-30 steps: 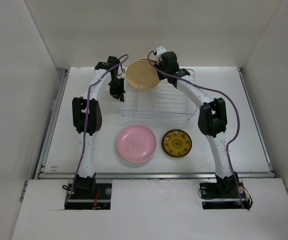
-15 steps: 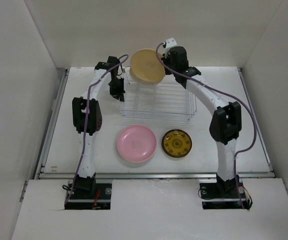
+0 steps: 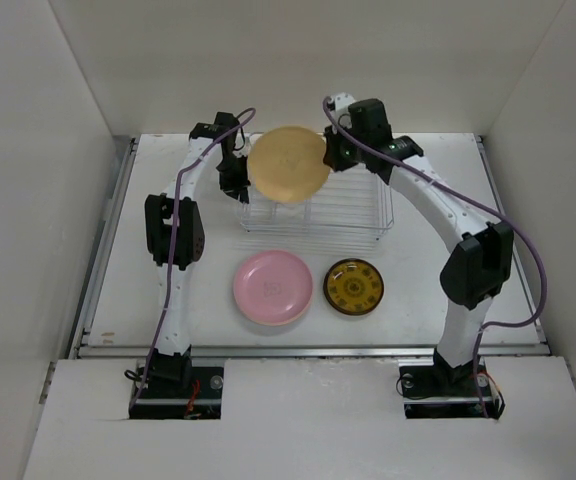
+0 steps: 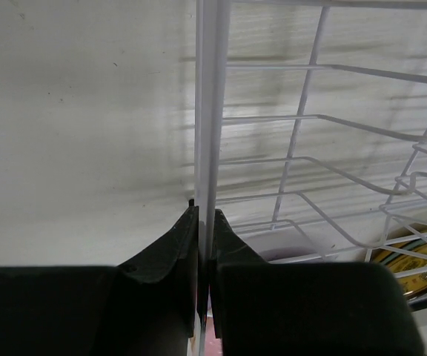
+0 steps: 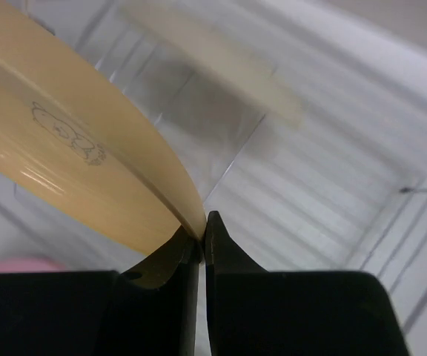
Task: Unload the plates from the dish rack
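The right arm arches high from its base at the near right, elbow raised and wrist reaching left and far, and the right pincer (image 3: 334,156) is pinched on the right-hand rim of the pale yellow plate (image 3: 288,165), which hangs tilted in the air over the far left part of the dish rack (image 3: 353,215), clear of the wires. The left arm rises from the near left and bends right at the wrist; the left pincer (image 3: 235,186) is pressed together on the upright wire at the rack's left edge, seen close in the left wrist view as dark fingers (image 4: 165,252) clamped on a thin white rod. The yellow plate covers much of the rack's far left corner from above, and in the right wrist view a blurred pale rim beyond it is too soft to identify. The rack is an open rectangular basket of thin silvery-white wire. On the white tabletop (image 3: 138,270) nearer the bases lie a smooth round pink plate (image 3: 273,287) and, just right of it, a smaller dark plate (image 3: 354,287) with a gold-patterned centre
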You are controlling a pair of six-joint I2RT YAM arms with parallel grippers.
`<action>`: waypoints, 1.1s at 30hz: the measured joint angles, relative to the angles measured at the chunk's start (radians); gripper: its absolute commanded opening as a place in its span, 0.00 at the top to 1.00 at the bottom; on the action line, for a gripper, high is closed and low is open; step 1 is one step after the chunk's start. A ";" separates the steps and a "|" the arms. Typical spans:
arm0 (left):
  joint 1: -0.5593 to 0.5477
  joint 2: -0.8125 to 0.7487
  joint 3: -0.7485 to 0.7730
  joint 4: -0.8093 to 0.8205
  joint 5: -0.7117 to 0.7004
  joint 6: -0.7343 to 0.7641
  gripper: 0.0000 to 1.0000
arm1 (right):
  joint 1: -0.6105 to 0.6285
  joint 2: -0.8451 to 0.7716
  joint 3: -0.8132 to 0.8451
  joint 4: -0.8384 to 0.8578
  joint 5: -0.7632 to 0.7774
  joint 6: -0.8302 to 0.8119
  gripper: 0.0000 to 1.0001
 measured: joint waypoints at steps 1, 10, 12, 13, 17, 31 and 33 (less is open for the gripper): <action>0.000 0.002 0.003 -0.002 0.002 0.000 1.00 | 0.000 -0.009 -0.040 -0.037 -0.050 -0.003 1.00; 0.004 0.010 0.015 -0.010 0.022 0.004 1.00 | 0.085 -0.076 -0.335 -0.296 -0.336 -0.068 1.00; 0.004 0.010 0.015 -0.010 0.021 0.004 1.00 | 0.116 -0.057 -0.332 -0.327 -0.368 -0.085 1.00; 0.004 0.010 0.015 -0.010 0.021 0.004 1.00 | 0.128 -0.045 -0.327 -0.339 -0.379 -0.092 1.00; 0.004 0.010 0.015 -0.010 0.021 0.004 1.00 | 0.178 0.039 -0.291 -0.362 -0.394 -0.105 1.00; 0.005 0.010 0.015 -0.010 0.021 0.007 1.00 | 0.243 0.117 -0.228 -0.412 -0.277 -0.108 0.49; 0.005 0.010 0.015 -0.010 0.021 0.007 1.00 | 0.243 0.103 -0.212 -0.416 -0.252 -0.108 0.49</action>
